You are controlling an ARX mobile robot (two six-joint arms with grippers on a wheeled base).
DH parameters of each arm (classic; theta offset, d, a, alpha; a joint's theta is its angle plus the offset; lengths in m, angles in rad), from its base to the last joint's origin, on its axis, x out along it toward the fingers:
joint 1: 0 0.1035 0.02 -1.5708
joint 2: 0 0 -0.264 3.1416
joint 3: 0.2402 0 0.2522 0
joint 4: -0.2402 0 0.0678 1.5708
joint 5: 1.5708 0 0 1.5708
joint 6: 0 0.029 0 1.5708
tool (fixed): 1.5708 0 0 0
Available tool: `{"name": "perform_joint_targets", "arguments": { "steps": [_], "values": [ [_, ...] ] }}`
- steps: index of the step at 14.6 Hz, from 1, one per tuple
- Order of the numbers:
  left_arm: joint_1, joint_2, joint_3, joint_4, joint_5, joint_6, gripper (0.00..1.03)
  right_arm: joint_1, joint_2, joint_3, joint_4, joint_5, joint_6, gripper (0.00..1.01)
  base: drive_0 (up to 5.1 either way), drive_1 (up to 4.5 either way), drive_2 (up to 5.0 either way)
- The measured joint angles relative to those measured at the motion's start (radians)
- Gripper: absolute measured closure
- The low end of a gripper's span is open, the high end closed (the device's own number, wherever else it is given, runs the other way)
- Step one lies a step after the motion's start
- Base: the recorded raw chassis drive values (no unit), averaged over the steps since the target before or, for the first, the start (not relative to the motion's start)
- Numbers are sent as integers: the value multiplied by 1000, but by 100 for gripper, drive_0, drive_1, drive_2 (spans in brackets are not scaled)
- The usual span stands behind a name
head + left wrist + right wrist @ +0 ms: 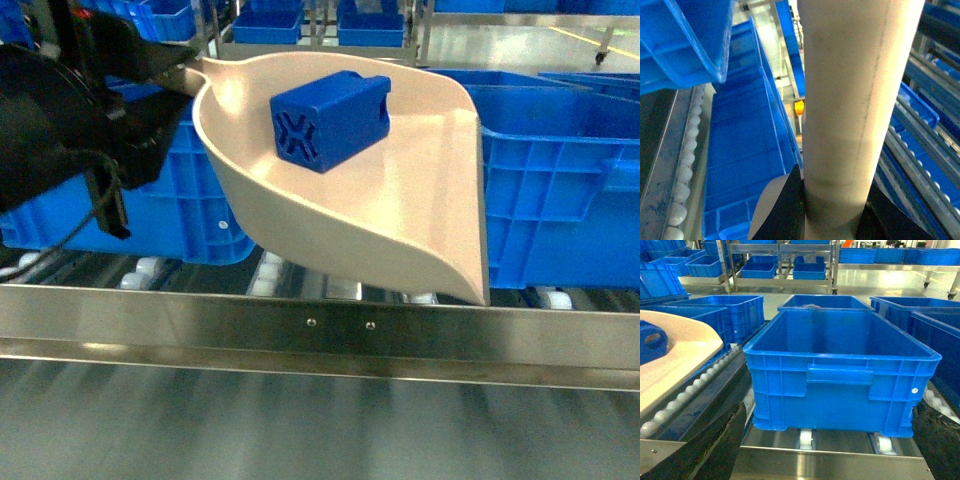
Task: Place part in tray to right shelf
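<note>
The beige tray (400, 210) hangs tilted over the right shelf's rollers (268, 272), its flat lip low near the steel front rail (200, 320). The blue part (328, 120) lies inside it, ribbed end facing me. My left gripper (175, 85) is shut on the tray's handle at the upper left. In the left wrist view the handle (850, 100) fills the gap between the black fingers (790, 210). My right gripper (827, 440) stands open and holds nothing, facing a large blue crate (840, 370). The tray (675, 365) and the part (650, 342) show at that view's left edge.
Large blue crates stand on the rack on both sides of the tray, one at the left (190, 200) and one at the right (560, 190). More blue crates (810, 270) sit on shelving farther back. White rollers (807, 440) run under the crates.
</note>
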Motion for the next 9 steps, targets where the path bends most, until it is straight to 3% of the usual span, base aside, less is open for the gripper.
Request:
{"name": "perform_joint_targets", "arguments": {
  "steps": [2,4,5,6,9],
  "values": [
    [66,-138,50,-127,-73,-4,86,0,0,0,0,0,0,3,0,0,0],
    [113,-166,137,-286,-151,34,86,0,0,0,0,0,0,3,0,0,0],
    [143,-140,213,-411,-234,65,86,0,0,0,0,0,0,3,0,0,0],
    [172,-115,264,-465,-324,113,86,0,0,0,0,0,0,3,0,0,0],
    [221,-19,463,-475,-550,343,86,0,0,0,0,0,0,3,0,0,0]
  ]
}}
